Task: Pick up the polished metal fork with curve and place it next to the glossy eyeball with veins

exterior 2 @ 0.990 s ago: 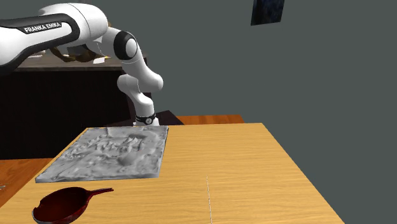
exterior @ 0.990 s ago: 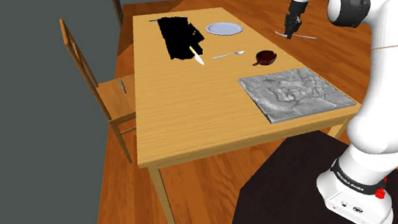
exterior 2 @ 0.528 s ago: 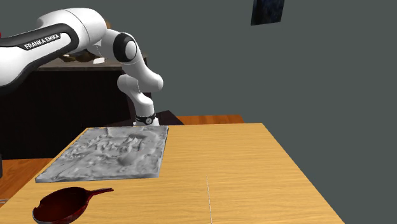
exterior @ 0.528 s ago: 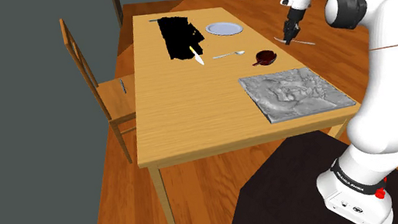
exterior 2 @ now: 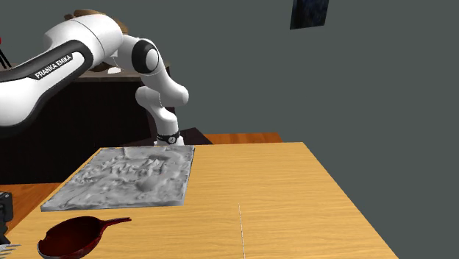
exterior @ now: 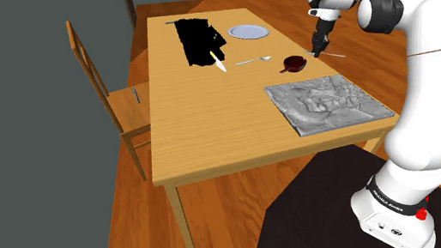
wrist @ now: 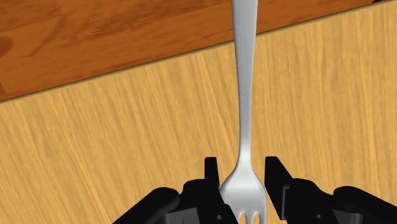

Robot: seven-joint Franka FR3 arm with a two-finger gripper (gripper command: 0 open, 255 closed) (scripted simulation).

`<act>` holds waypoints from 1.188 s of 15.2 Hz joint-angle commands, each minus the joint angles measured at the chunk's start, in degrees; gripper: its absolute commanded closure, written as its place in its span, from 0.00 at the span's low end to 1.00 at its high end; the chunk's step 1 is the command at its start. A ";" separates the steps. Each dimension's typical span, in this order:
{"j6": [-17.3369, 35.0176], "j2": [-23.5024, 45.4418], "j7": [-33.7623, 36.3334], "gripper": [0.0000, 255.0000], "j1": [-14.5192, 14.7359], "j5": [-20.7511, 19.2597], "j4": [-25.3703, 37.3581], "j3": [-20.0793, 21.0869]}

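My gripper (exterior: 319,44) is shut on a shiny grey metal fork (exterior: 333,55), and it hangs low over the wooden table's (exterior: 201,121) edge on the shoulder view's right. In the wrist view the fingers (wrist: 213,172) clasp the fork (wrist: 245,76) just behind its tines, and the curved handle points away over the table edge. A dark red round thing with a thin stalk (exterior: 293,63) lies on the table just to the shoulder view's left of the gripper. In the second exterior view the dark red thing (exterior 2: 70,237) sits at the lower left and the gripper (exterior 2: 4,213) enters at the left edge.
A grey relief slab (exterior: 329,104) lies on the table's near right part. Farther back are a spoon (exterior: 252,60), a white plate (exterior: 248,31), a pale knife-like piece (exterior: 219,61) and a black patch (exterior: 198,39). A wooden chair (exterior: 122,109) stands at the left side.
The gripper has carried the fork down and toward the shoulder view's left, from above the floor to low beside the dark red thing. It has stayed shut on the fork.
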 commanded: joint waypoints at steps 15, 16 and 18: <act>5.14 1.98 -0.93 0.00 0.04 0.96 -3.30 0.55; 5.14 1.98 -0.93 0.00 0.04 0.96 -3.30 0.55; 5.14 1.98 -0.93 0.00 0.04 0.96 -3.30 0.55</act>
